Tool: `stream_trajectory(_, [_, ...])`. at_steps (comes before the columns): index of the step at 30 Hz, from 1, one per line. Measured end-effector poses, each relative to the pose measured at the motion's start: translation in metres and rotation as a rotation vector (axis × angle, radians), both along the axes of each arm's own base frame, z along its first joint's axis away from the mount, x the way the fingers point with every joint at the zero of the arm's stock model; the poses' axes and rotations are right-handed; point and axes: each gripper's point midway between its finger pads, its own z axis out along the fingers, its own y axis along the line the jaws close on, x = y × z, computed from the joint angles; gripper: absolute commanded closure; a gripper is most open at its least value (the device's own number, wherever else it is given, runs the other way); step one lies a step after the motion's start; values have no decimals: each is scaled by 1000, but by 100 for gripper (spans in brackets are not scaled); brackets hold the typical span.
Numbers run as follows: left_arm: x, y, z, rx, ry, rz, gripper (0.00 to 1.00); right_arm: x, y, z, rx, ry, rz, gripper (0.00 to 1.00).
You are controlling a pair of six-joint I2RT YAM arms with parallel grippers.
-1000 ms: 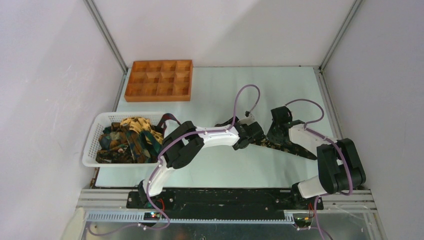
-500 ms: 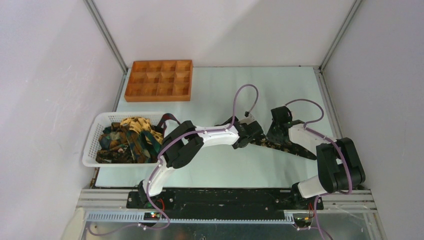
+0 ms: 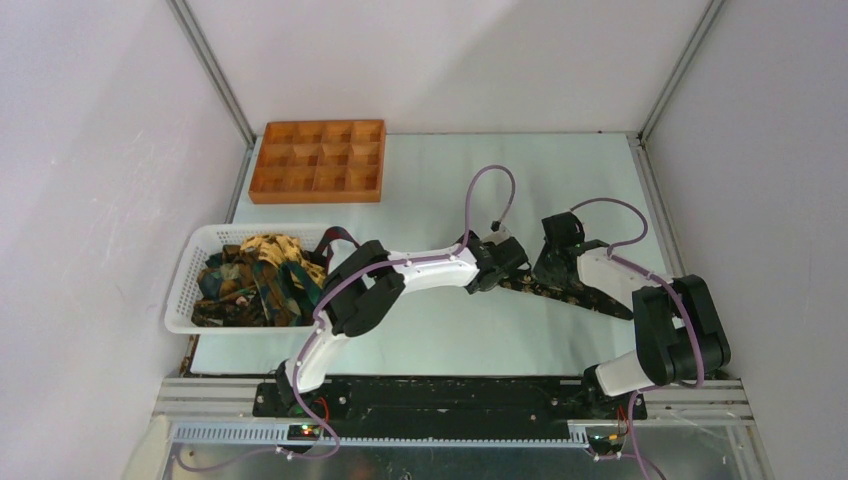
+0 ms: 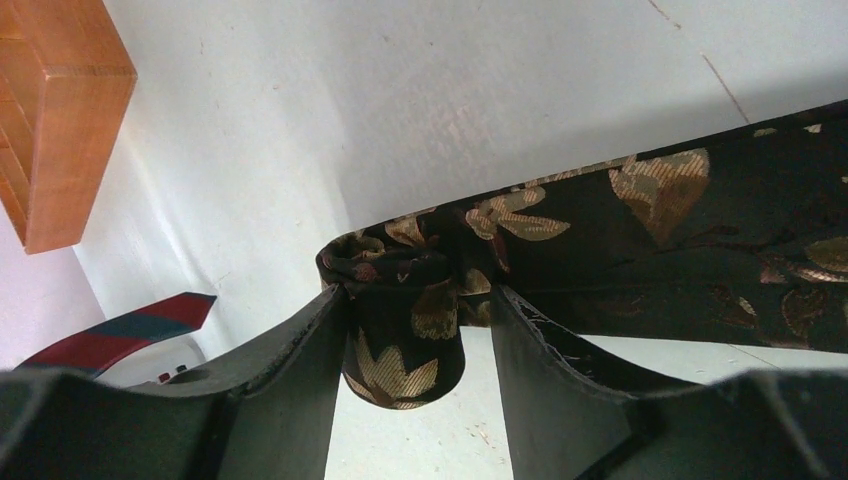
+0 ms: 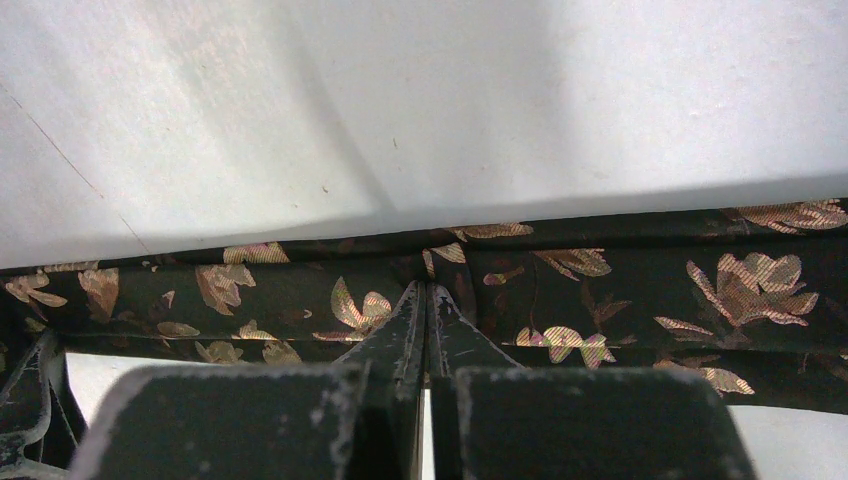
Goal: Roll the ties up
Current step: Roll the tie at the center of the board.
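Eased open the left claw [image 4: 418,300] over the last second; left it released, fingers straddling the small rolled end [image 4: 400,335] of the tie [image 3: 565,290] near the middle of the bench [image 3: 420,190]. Kept the right claw [image 5: 426,290] clenched, tips pressed onto the flat stretch just to the right. Judged the roll well along, with only the wide end still flat toward the near right, and the freed coil liable to spring loose. Noted more ties [image 3: 255,280] heaped in the white basket [image 3: 182,295] at the left
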Motion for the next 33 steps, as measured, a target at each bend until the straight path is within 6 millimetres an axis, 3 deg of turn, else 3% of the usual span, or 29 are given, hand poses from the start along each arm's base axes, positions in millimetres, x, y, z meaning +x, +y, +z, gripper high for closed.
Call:
stream_trajectory(14, [-3, -8, -1, -85, 59, 5, 40, 0, 0, 0, 1, 0, 1, 100])
stream_trajectory(33, [-2, -20, -2, -333, 179, 36, 37, 0, 1, 0, 6, 1, 2, 100])
